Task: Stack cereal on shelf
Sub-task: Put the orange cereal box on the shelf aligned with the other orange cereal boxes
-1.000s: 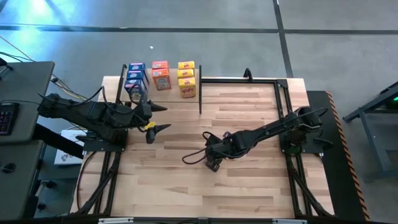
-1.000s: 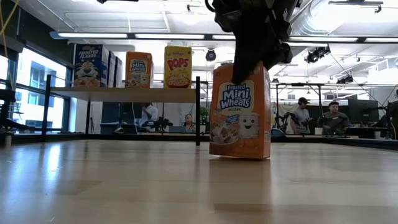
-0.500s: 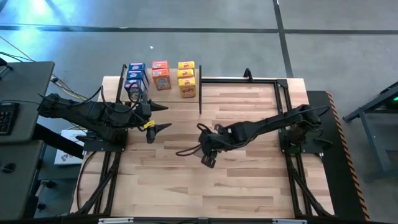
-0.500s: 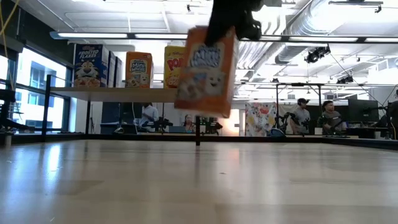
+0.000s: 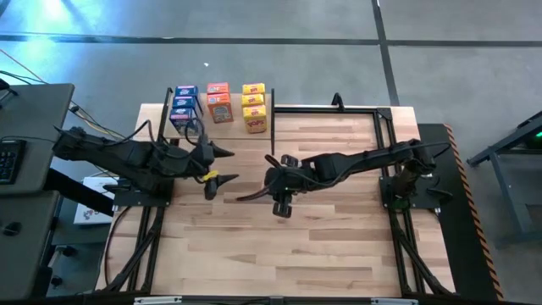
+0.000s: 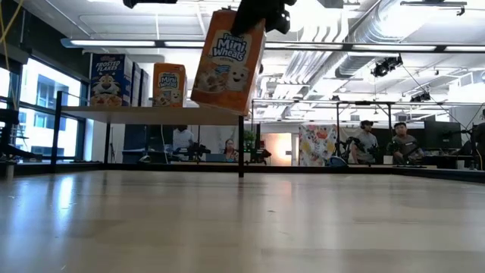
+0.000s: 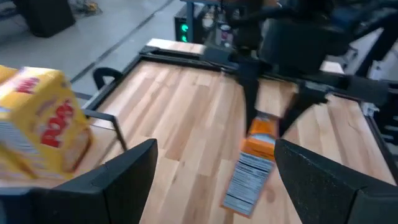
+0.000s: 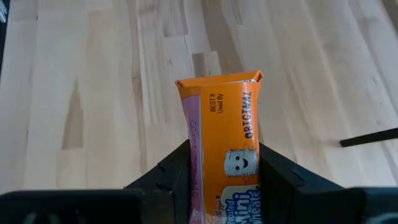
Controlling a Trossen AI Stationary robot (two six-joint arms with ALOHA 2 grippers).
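Right gripper (image 5: 279, 188): over the middle of the tabletop (image 5: 339, 246), fingers (image 8: 176, 168) clamped on the two sides of an orange Mini Wheats box (image 6: 227, 61); the arm reaches in from the table's right edge.
Held box: off the wood, tilted, in the low view its printed front faces the camera and it hangs well above the table surface. In the right wrist view the narrow orange side panel (image 8: 227, 149) sits between the dark fingers, top flap pointing away from the wrist.
Same box, left wrist view: orange carton (image 7: 252, 168) with a white nutrition panel, hanging under the dark right arm above the planks.
Left gripper (image 5: 215, 164): near the table's left side, just in front of the shelf, fingers spread apart, nothing between them; both dark fingers (image 7: 118, 174) frame the left wrist view.
Shelf (image 6: 151, 114): light-wood board on thin black posts at the table's far left corner.
Boxes on shelf, high view: a blue group (image 5: 185, 106), an orange-red group (image 5: 218, 102), a yellow group (image 5: 254, 107), side by side in a row.
Boxes on shelf, low view: Frosted Flakes (image 6: 106, 80) and Mini Wheats (image 6: 169, 83) stand upright; the held box covers the spot beside them.
Yellow Pops box (image 7: 46, 127): close beside the left gripper in the left wrist view.
Background: people (image 6: 383, 140) seated at desks beyond the table.
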